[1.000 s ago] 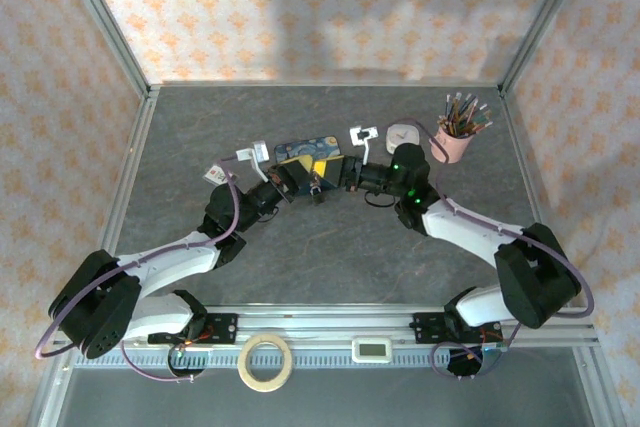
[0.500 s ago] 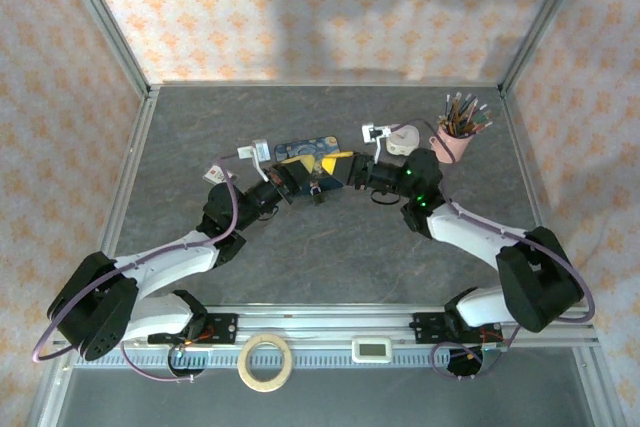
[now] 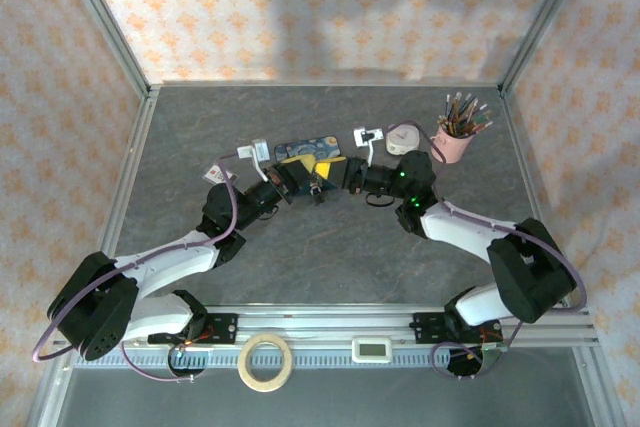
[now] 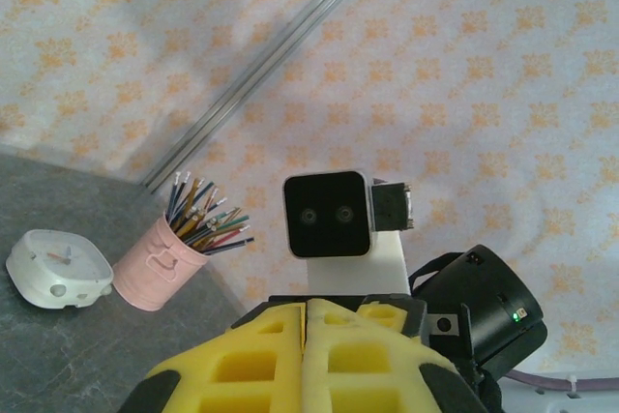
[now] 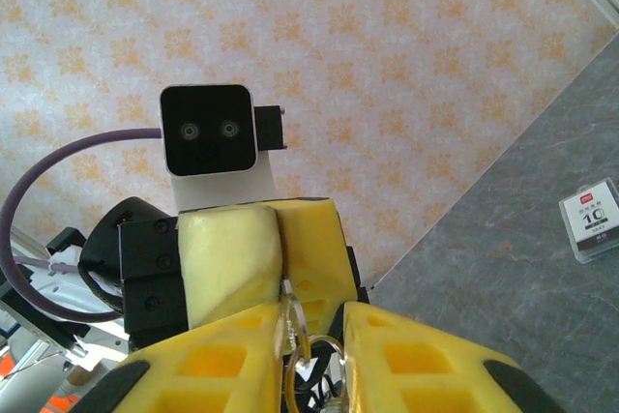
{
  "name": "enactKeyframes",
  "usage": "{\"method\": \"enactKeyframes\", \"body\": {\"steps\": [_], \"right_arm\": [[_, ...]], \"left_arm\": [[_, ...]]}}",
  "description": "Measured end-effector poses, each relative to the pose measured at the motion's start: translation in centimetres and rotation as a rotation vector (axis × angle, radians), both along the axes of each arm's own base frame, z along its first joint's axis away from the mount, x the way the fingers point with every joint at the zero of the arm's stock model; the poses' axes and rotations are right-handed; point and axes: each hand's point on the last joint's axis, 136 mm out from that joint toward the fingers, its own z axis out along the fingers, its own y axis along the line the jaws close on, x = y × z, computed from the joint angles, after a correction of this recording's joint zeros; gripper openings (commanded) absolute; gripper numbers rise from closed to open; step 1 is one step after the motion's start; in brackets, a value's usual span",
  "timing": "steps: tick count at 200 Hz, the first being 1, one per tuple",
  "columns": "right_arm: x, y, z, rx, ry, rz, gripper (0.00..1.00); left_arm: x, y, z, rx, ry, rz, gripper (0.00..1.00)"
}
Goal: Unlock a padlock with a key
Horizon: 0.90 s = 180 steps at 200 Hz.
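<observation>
**A:** What lies at the left of the surface (image 3: 180, 137)?

**B:** A small white case (image 3: 217, 175), just left of the left arm's wrist.

**A:** And the left claw (image 3: 303, 180)?

**B:** Pressed fully together. In its own wrist view the yellow fingers (image 4: 280, 321) meet with no gap. It hangs at the near edge of the blue tin (image 3: 308, 150).

**A:** Where is the padlock (image 3: 318, 187)?

**B:** It's a tiny dark thing at the left claw's tip, between the two claws and just near of the tin. Whether the left claw pinches it I cannot tell.

**A:** The right claw (image 3: 346, 177)?

**B:** Nearly closed, facing the left one tip to tip. In the right wrist view the key (image 5: 288, 321) stands edge-on, held in the narrow gap between its fingers. The ring (image 5: 324, 347) is beside it, and the key's tip reaches the seam of the left claw's pads.

**A:** Further right?

**B:** A white clock (image 3: 405, 137), then a pink cup (image 3: 455, 147) of pencils at the far right.
</observation>
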Motion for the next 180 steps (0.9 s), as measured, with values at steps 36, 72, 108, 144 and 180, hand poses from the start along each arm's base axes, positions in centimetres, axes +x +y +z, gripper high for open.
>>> {"method": "enactKeyframes", "body": {"steps": [36, 72, 108, 144, 180], "right_arm": [[0.0, 0.2, -0.1, 0.009, 0.002, 0.008, 0.06], [0.0, 0.2, 0.2, 0.021, 0.002, 0.009, 0.00], [0.1, 0.2, -0.2, 0.015, 0.007, -0.002, 0.00], [1.0, -0.6, -3.5, -0.061, 0.082, -0.081, 0.00], [2.2, -2.5, -6.7, -0.191, 0.146, -0.233, 0.00]], "left_arm": [[0.0, 0.0, 0.0, -0.008, 0.009, -0.001, 0.00], [0.1, 0.1, 0.0, -0.014, 0.008, 0.005, 0.00], [0.1, 0.5, -0.1, -0.022, 0.015, 0.021, 0.67], [0.8, 3.4, -0.3, -0.028, 0.057, 0.140, 0.79], [2.3, 6.7, -3.0, 0.019, 0.160, 0.294, 0.71]]}}
